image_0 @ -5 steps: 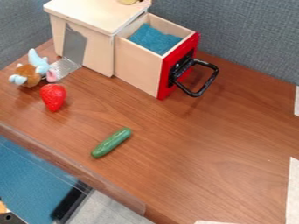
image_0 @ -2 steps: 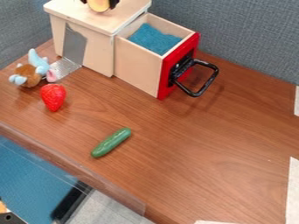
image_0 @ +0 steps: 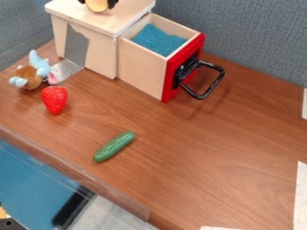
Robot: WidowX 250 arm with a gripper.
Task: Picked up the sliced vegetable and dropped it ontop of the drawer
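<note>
Slice (image_0: pixel 96 5) in hand (image_0: pixel 98 3) over cabinet (image_0: pixel 91 21)

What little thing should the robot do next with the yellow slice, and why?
I'd say it should lower the gripper a tiny bit, gently. The yellow slice is held between its two fingers, over the flat top of the wooden box, where it should go. I can't tell if the slice touches the wood yet, so going down softly seems safer than dropping it.
</note>
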